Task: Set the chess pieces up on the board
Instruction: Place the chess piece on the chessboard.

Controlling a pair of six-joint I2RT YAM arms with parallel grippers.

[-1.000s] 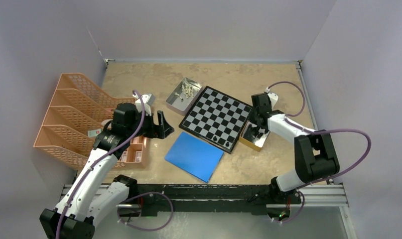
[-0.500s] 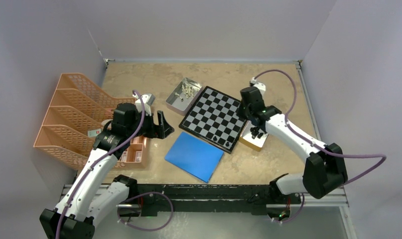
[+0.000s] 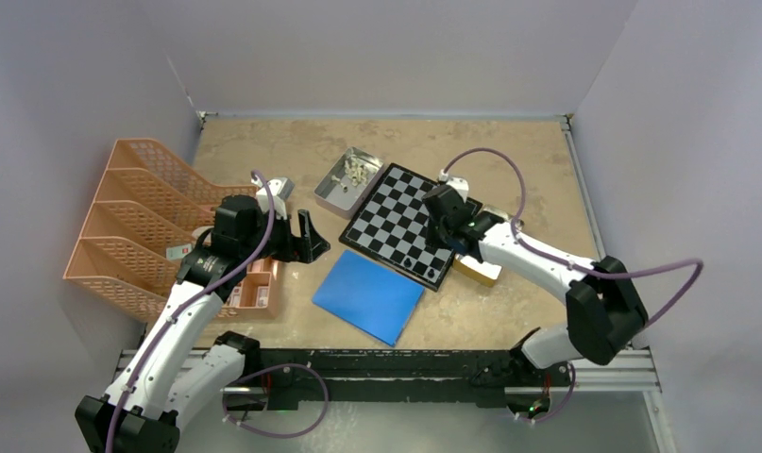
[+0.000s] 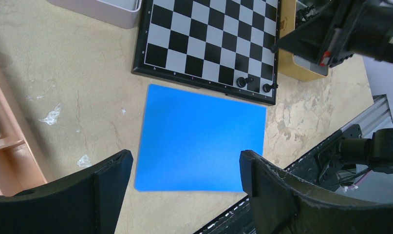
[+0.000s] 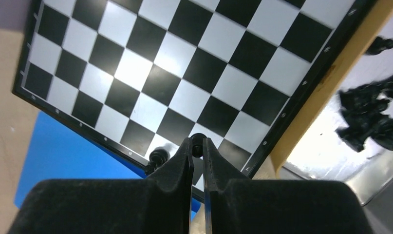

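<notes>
The board (image 3: 407,219) lies mid-table and also shows in the left wrist view (image 4: 209,44) and the right wrist view (image 5: 184,73). Two black chess pieces (image 3: 411,261) stand along its near edge; in the left wrist view they show as one (image 4: 241,82) beside another (image 4: 267,87). My right gripper (image 5: 197,146) is shut on a small black piece (image 5: 198,140) just above the board's near right corner, next to a standing black piece (image 5: 158,156). More black pieces (image 5: 372,122) lie in the gold tin (image 5: 306,117). My left gripper (image 4: 184,165) is open and empty above bare table beside the blue sheet (image 4: 201,141).
A silver tin (image 3: 337,193) with cream pieces (image 3: 357,171) sits at the board's far left. The gold tin (image 3: 481,274) is at the board's right, partly under the right arm. An orange file rack (image 3: 136,217) and a small orange tray (image 3: 256,291) stand at the left.
My right arm has swung left from the gold tin to over the board's near right corner, with a black piece in its fingers. The left arm has not moved.
</notes>
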